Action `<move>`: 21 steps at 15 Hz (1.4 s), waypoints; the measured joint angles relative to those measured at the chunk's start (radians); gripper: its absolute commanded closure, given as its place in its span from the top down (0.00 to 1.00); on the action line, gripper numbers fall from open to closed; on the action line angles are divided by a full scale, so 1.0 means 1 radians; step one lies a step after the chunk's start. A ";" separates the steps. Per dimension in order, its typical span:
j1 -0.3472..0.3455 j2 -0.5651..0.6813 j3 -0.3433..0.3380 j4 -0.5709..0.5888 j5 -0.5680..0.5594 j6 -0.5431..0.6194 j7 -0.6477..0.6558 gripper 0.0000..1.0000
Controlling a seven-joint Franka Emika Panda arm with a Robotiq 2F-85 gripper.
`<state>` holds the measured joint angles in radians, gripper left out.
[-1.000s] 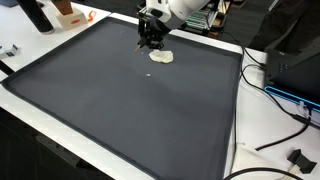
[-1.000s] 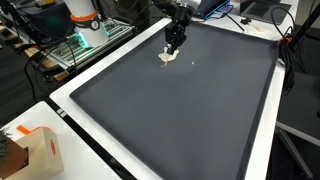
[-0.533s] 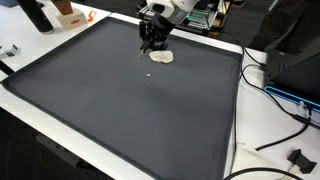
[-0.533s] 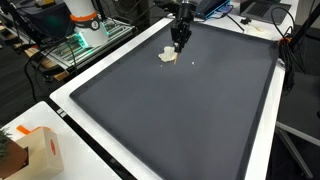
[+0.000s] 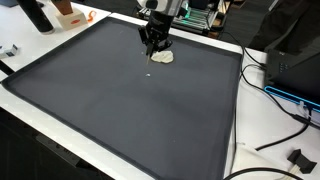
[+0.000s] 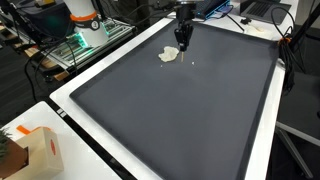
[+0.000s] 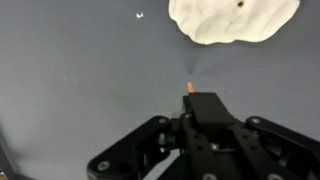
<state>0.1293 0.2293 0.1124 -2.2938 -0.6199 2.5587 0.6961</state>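
Observation:
A flat cream-white blob (image 5: 162, 57) (image 6: 169, 55) lies on the dark mat (image 5: 120, 110) (image 6: 180, 120) near its far edge. In the wrist view the blob (image 7: 232, 20) fills the top right, with a small dark dot on it. My gripper (image 5: 153, 44) (image 6: 182, 42) hangs just beside the blob, pointing down at the mat. Its fingers (image 7: 205, 108) are pressed together, and a tiny orange tip (image 7: 188, 88) pokes out past them. The tip belongs to a thin stick reaching down toward the mat. A white speck (image 7: 140, 15) (image 5: 150, 73) lies on the mat close by.
A white table border surrounds the mat. A cardboard box (image 6: 40, 150) sits at one corner. A black bottle (image 5: 35, 15) and an orange object (image 5: 70, 15) stand beyond the far edge. Cables (image 5: 280, 110) trail off one side, near dark equipment (image 5: 300, 65).
The gripper has shifted a little sideways off the blob and now stands more upright. The blob and the speck have not moved.

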 measured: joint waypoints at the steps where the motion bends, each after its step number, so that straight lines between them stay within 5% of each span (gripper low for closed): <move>1: -0.007 -0.004 0.000 -0.009 0.059 0.020 -0.066 0.03; 13: -0.065 -0.046 0.041 -0.048 0.747 0.046 -0.838 0.03; 21: -0.114 -0.055 0.043 -0.019 0.927 -0.155 -1.046 0.03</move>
<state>0.0149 0.1742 0.1555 -2.3127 0.3072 2.4036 -0.3501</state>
